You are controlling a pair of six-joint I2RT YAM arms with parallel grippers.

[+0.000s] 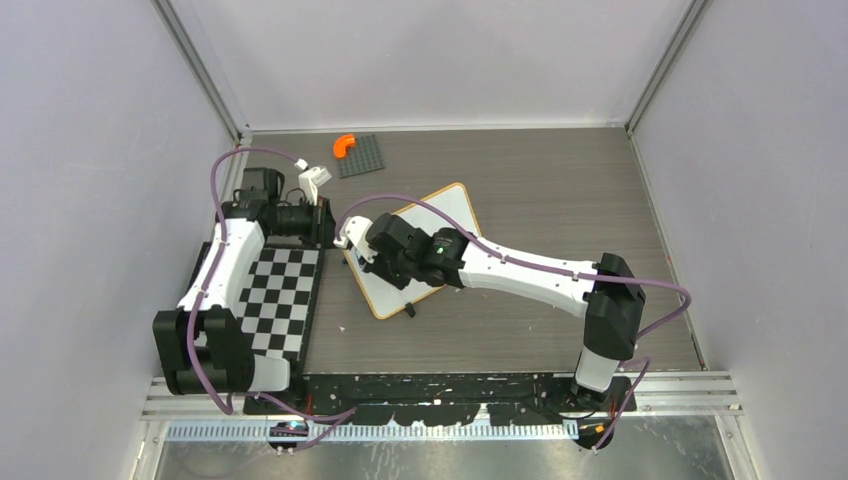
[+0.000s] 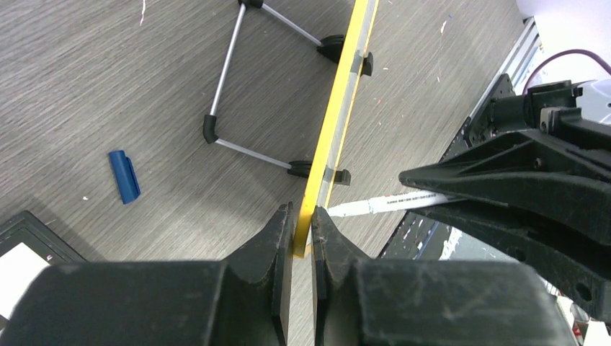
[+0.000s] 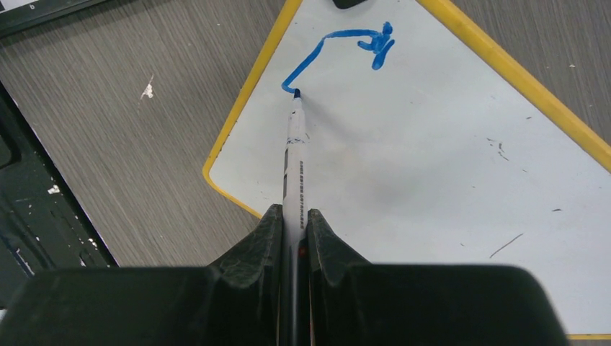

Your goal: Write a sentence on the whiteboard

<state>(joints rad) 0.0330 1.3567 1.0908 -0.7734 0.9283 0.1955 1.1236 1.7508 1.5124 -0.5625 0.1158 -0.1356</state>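
The whiteboard (image 1: 447, 208) sat askew at the centre of the top view on the grey wood-grain table (image 1: 560, 190). It was a single white rectangle with rounded corners and a yellow rim, its smooth face flecked with a few dark scuffs. The sentence (image 3: 349, 33) was only one blue stroke: a small scribble near the top of the right wrist frame and a bent line running down-left from it to the tip of the one marker (image 3: 295, 158), a slim white barrel with printed text. The right gripper (image 3: 294, 216) had its black jaws clamped on that barrel. The left gripper (image 2: 302, 225) pinched the board's rim, seen edge-on as a thin yellow strip, with its jaws nearly together. One blue cap (image 2: 125, 175) lay at that frame's left, and a thin wire stand (image 2: 229, 79) with black feet stood above it.
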